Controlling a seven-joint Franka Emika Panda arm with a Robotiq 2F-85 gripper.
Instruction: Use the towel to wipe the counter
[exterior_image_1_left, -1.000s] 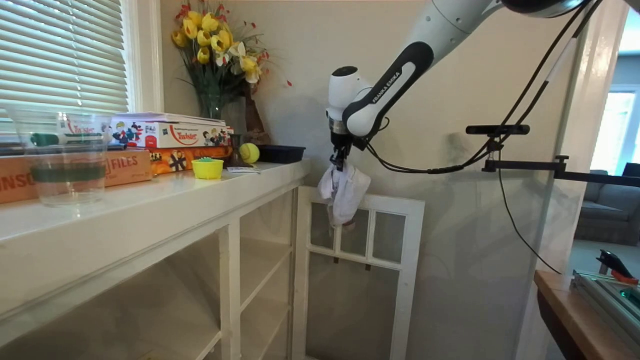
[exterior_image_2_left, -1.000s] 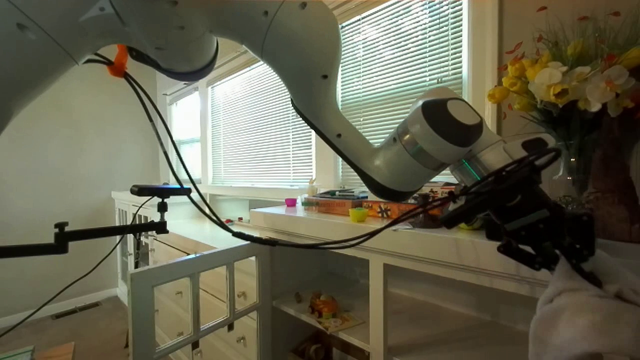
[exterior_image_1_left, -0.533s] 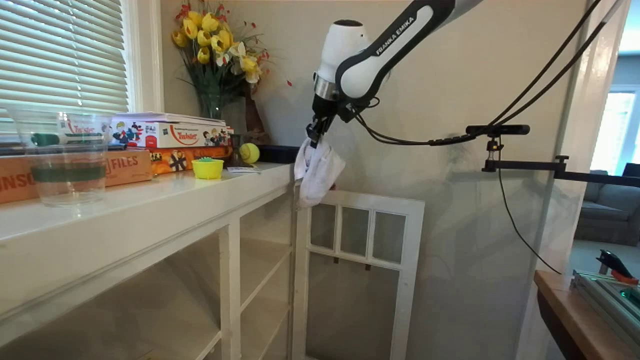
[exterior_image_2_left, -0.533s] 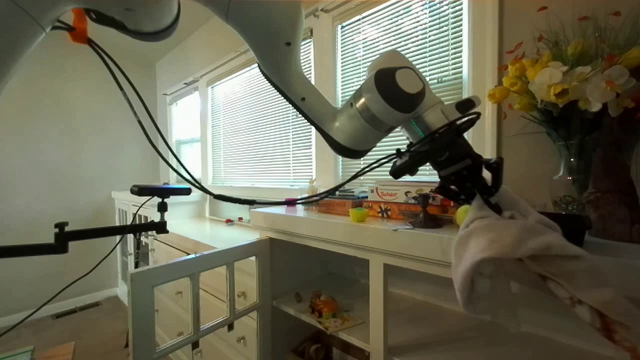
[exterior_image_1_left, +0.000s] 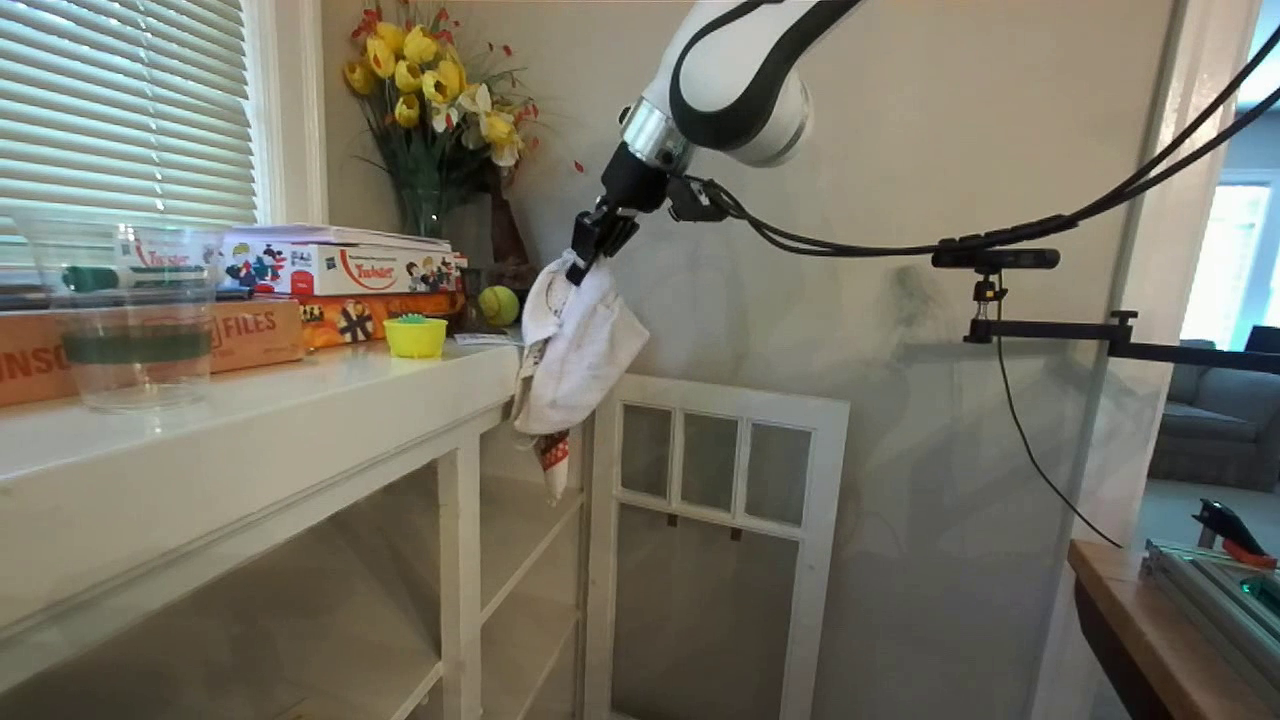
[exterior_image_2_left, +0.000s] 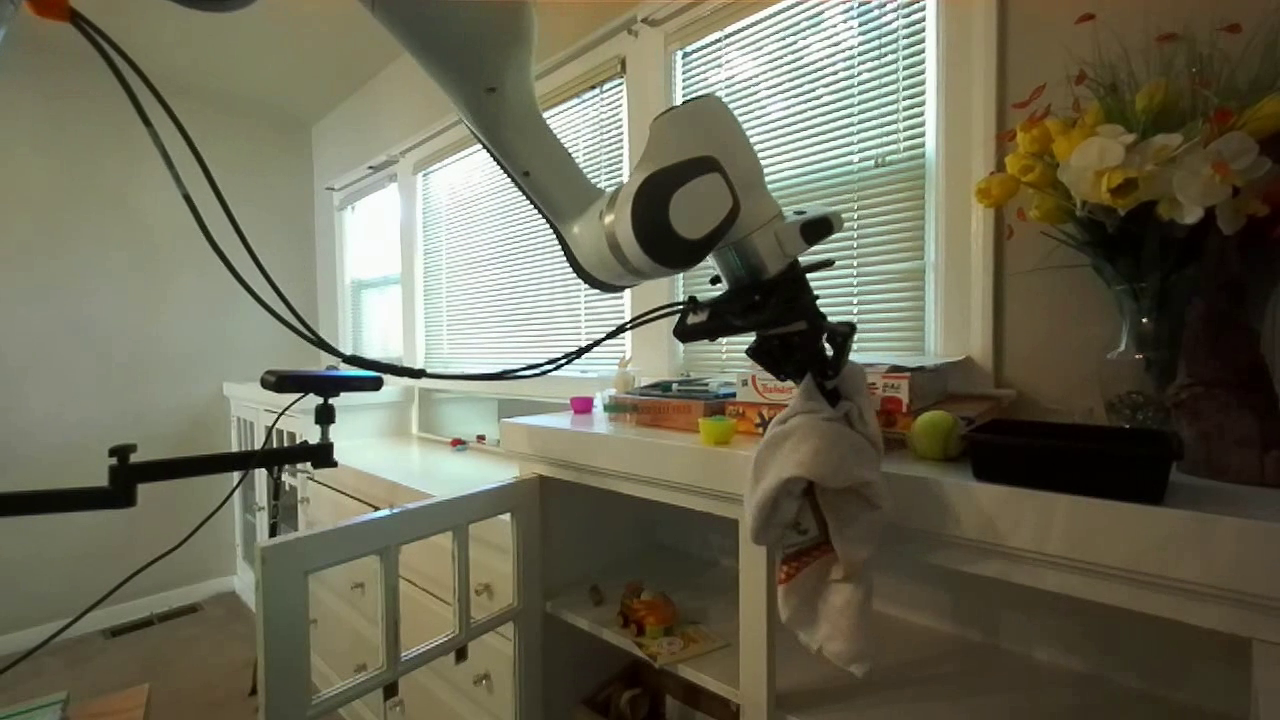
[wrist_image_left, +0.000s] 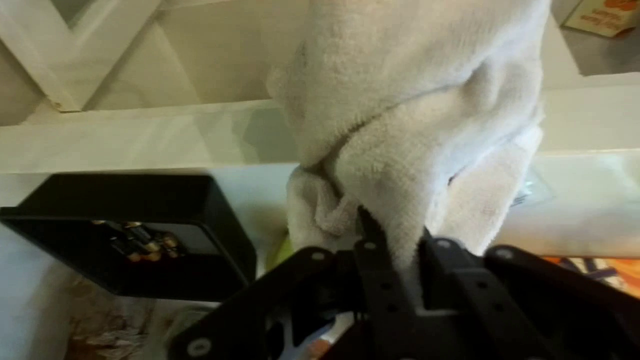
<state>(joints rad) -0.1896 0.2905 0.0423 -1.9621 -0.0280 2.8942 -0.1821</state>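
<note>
Jaws tight together, w/ towel (wrist_image_left: 415, 125) btwn

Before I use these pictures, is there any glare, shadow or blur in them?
In both exterior views, light glows through the blinds; in an exterior view, the counter has a glossy sheen and faint shadows lie on the wall; in the wrist view, the gripper looks dark and soft-edged, while the towel shows its texture more clearly.
</note>
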